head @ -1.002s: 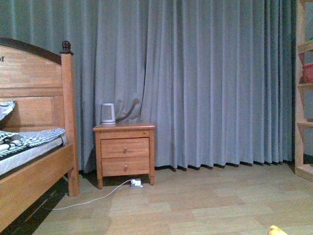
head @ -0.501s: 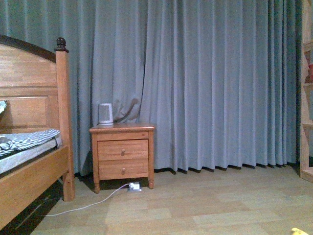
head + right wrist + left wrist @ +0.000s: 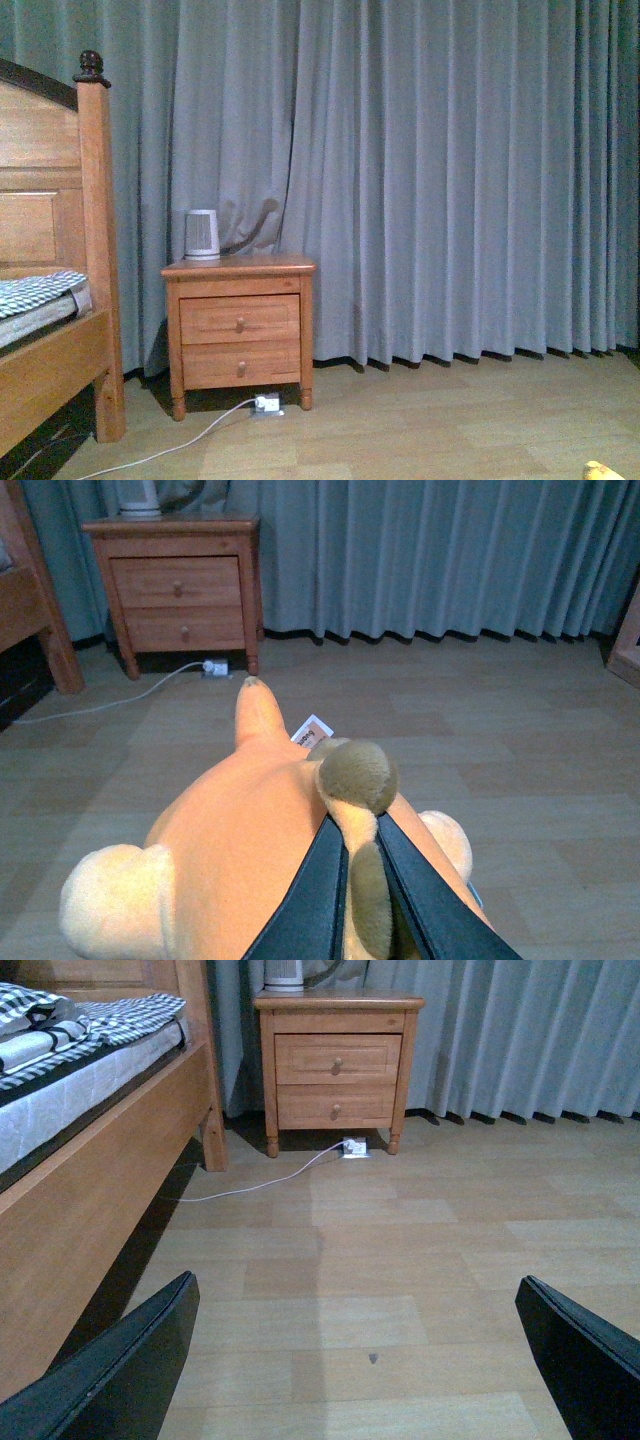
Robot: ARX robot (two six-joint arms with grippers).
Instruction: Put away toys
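Note:
My right gripper (image 3: 360, 855) is shut on the plush toy (image 3: 250, 830), an orange-yellow soft animal with cream paws and a brown tuft pinched between the black fingers (image 3: 315, 890). It hangs above the wood floor. A yellow tip of the plush toy (image 3: 600, 472) shows at the bottom right corner of the front view. My left gripper (image 3: 360, 1360) is open and empty, its two black fingers (image 3: 120, 1370) wide apart over bare floor.
A wooden nightstand (image 3: 240, 325) with two drawers and a white slatted device (image 3: 202, 235) stands against grey curtains (image 3: 450, 170). A wooden bed (image 3: 45, 300) lies at left. A white cable and plug (image 3: 265, 403) lie on the floor by the nightstand.
The front view has moved closer: bed and nightstand slid left, the shelf at the right edge left the picture. The plush tip stays at the bottom right.

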